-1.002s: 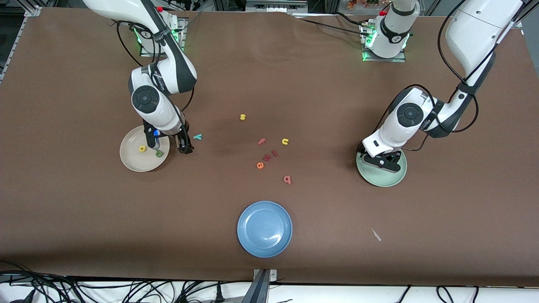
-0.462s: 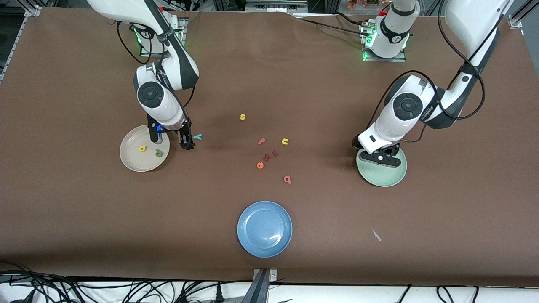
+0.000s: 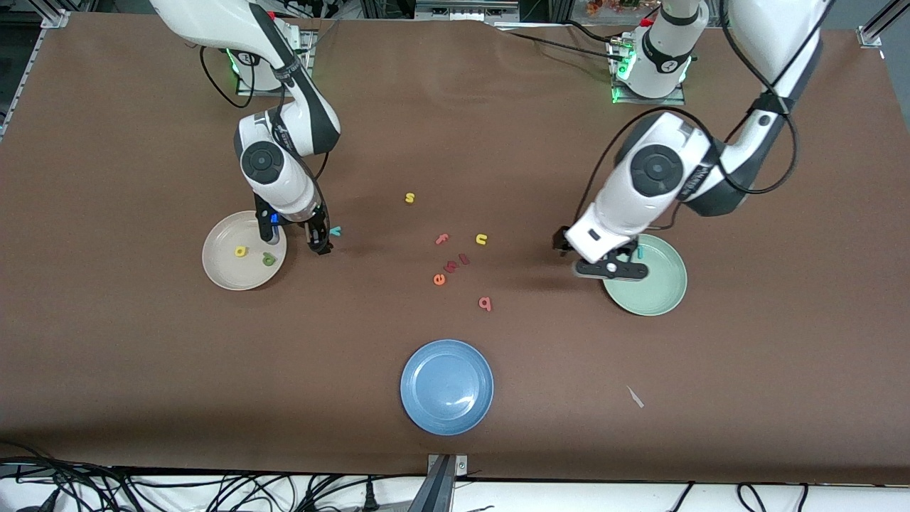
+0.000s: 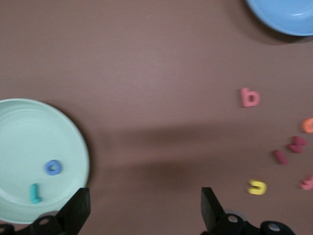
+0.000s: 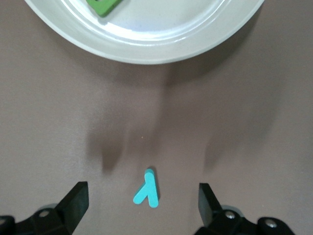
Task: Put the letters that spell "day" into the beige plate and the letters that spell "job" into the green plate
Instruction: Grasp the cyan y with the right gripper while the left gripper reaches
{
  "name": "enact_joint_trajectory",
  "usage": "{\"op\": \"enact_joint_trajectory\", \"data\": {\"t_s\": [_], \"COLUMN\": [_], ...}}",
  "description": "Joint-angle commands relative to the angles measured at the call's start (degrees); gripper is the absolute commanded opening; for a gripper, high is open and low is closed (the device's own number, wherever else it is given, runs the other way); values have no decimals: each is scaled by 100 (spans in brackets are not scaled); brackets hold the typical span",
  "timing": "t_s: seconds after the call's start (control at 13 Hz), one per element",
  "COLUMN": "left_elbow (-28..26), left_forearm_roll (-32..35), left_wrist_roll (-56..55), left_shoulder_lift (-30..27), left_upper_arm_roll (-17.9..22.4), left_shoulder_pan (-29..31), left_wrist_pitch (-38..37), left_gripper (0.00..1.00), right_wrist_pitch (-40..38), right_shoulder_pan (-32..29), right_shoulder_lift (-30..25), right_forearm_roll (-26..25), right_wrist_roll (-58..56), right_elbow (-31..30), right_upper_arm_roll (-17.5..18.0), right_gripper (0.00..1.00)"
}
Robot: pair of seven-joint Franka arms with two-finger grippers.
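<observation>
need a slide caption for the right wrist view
Open right gripper above the teal y, beside the beige plate holding the green d.

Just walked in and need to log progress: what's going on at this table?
Two arms are sorting foam letters into plates. The beige plate holds the yellow a and green d; the right pincer hangs open over the teal y on the table. The green plate holds the j and o. The left pincer, open, is at that plate's edge; the pink b lies on the table.

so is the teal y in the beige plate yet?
Out. The teal y lies on the table beside the beige plate, under the open right gripper.
</observation>
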Motion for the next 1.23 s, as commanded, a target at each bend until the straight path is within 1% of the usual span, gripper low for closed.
{"op": "enact_joint_trajectory", "data": {"t_s": [0.0,0.08,0.23,0.39,0.46,0.54,0.92,1.08,1.16], "left_elbow": [1109,1330,1761,1965,2096,2228,3326,3590,3678], "left_forearm_roll": [-13,22,495,541,541,532,550,541,497], "left_wrist_roll": [2,12,12,12,20,-14,-50,-215,-408], "left_shoulder_lift": [849,1043,1273,1344,1422,1562,2538,2714,2759], "left_upper_arm_roll": [161,205,581,1247,1451,1514,1585,1865,1997], "left_shoulder_pan": [-460,-670,-1319,-1970,-2182,-2306,-2578,-2833,-2930], "left_wrist_pitch": [-203,-203,-220,-220,-220,-211,-168,-159,-159], "left_gripper": [99,99,99,99,99,99,99,96,96], "right_wrist_pitch": [187,249,293,320,346,346,364,364,364], "right_shoulder_pan": [84,119,119,128,128,137,145,180,181], "right_shoulder_lift": [54,98,133,151,177,186,221,221,221], "right_forearm_roll": [-101,-101,-101,-101,-101,-101,-101,-101,-110], "right_wrist_roll": [201,209,209,209,209,209,209,201,201], "right_elbow": [-61,-61,-52,-52,-52,-52,-52,-60,-61], "right_upper_arm_roll": [-9,-9,-9,-9,-9,-9,-9,-9,-9], "right_gripper": [99,99,99,99,99,99,99,98,93]}}
